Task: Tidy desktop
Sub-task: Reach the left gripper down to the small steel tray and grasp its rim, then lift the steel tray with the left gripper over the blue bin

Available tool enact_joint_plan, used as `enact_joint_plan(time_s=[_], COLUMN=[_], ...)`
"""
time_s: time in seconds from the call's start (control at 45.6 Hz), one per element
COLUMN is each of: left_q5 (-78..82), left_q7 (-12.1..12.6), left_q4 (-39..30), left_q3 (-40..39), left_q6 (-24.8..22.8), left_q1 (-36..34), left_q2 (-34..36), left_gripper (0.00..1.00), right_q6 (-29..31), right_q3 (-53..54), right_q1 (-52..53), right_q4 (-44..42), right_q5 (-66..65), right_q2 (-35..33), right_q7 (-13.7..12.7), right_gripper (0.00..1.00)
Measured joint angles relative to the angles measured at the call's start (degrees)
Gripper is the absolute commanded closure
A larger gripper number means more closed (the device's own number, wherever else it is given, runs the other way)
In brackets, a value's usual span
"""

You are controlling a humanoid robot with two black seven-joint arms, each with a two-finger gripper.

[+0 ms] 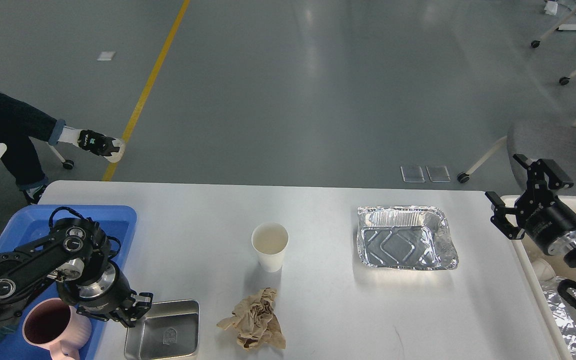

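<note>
The white desktop (318,300) holds a white paper cup (270,245) at centre, a crumpled brown paper (254,325) in front of it, an empty foil tray (405,245) to the right and a small steel tray (165,332) at the front left. My left gripper (135,307) is low at the steel tray's left rim, between it and the blue tray; its fingers cannot be told apart. My right gripper (507,180) is open and empty, raised over the desktop's right edge.
A blue plastic tray (118,220) at the left edge holds a pink mug (53,327). A cream bin (530,265) stands off the right edge with crumpled foil (568,320) inside. A seated person's legs (13,130) show at far left.
</note>
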Motion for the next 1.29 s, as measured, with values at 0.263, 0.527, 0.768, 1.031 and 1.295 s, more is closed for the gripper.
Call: enact_joint_plan(time_s=[0.263, 0.527, 0.768, 1.031, 1.295], left_q5=[0.18, 0.18, 0.17, 0.16, 0.15], left_q7=[0.0, 0.01, 0.03, 0.02, 0.0], left_q4=[-0.69, -2.12, -3.65, -4.92, -5.67], left_q3=[-0.58, -3.01, -7.02, -10.65, -16.77], left_q6=[-0.01, -0.01, 0.0, -0.01, 0.0], left_q1=[-0.03, -0.02, 0.07, 0.09, 0.24], left_q2=[0.4, 0.61, 0.87, 0.82, 0.79], left_gripper=[1.0, 1.0, 1.0, 1.0, 1.0], right_q6=[0.0, 0.09, 0.09, 0.09, 0.09], right_q3=[0.0, 0.27, 0.35, 0.36, 0.36], right_q1=[-0.54, -0.8, -1.1, -1.19, -1.2], right_q4=[0.0, 0.0, 0.0, 0.0, 0.0], right_q5=[0.0, 0.0, 0.0, 0.0, 0.0], right_q2=[0.0, 0.0, 0.07, 0.09, 0.09], right_q7=[0.01, 0.04, 0.04, 0.04, 0.04], right_gripper=[0.0, 0.0, 0.0, 0.0, 0.0])
